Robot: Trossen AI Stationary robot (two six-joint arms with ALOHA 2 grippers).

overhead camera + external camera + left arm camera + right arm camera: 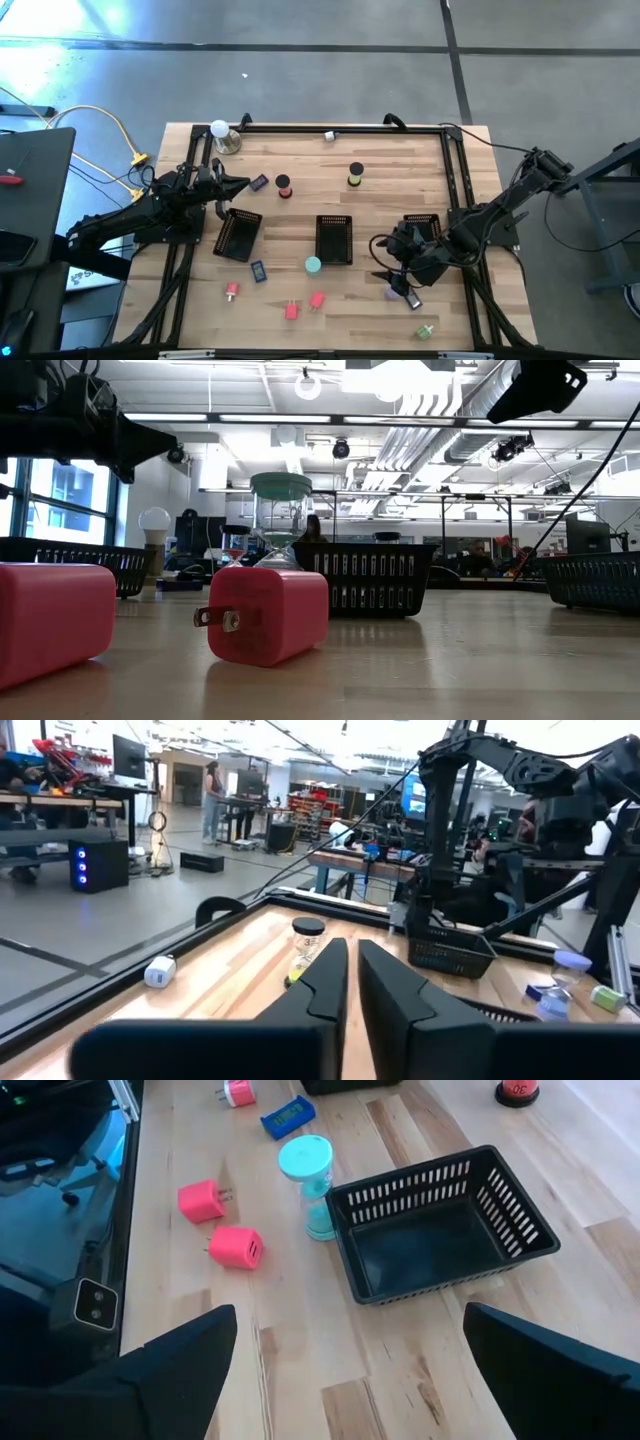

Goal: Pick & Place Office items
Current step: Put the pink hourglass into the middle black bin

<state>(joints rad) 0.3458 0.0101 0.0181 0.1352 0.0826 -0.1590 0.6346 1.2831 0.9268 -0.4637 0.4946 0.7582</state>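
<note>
A pink plug adapter [265, 615] lies close to the low camera, flat on the desk [370, 310] with its two metal prongs pointing sideways toward a second pink adapter [45, 618] just beside it. Seen past the right gripper [345, 1350], whose fingers are spread wide with nothing between them, those two pink blocks lie ahead and off to one side. A teal hourglass [311, 1185] stands upright beyond them, touching or nearly touching the corner of the middle black mesh tray [440, 1230], which lies straight ahead of that gripper. Farther on lie a dark blue rectangle [288, 1116] with its long axis slanted and a small pink piece with prongs [236, 1092]. A purple roll [391, 293] sits right under the right gripper in the overhead view, and a green bit [426, 331] lies nearer the desk's front edge. Another mesh tray [422, 228] sits just behind that arm. The left gripper [351, 982] hangs above the desk's left rear with its fingers nearly pressed together, a thin slit between them, holding nothing. Ahead of it stands an upright black-capped roll with yellow [305, 948], and a small white block [160, 971] lies by the desk's rail. Below this gripper sits a tilted mesh tray [238, 234], with a blue rectangle [259, 183] and a red-and-black cylinder [284, 186] just beyond its tips, and a white ball on a metal base [222, 133] at the rear corner.
</note>
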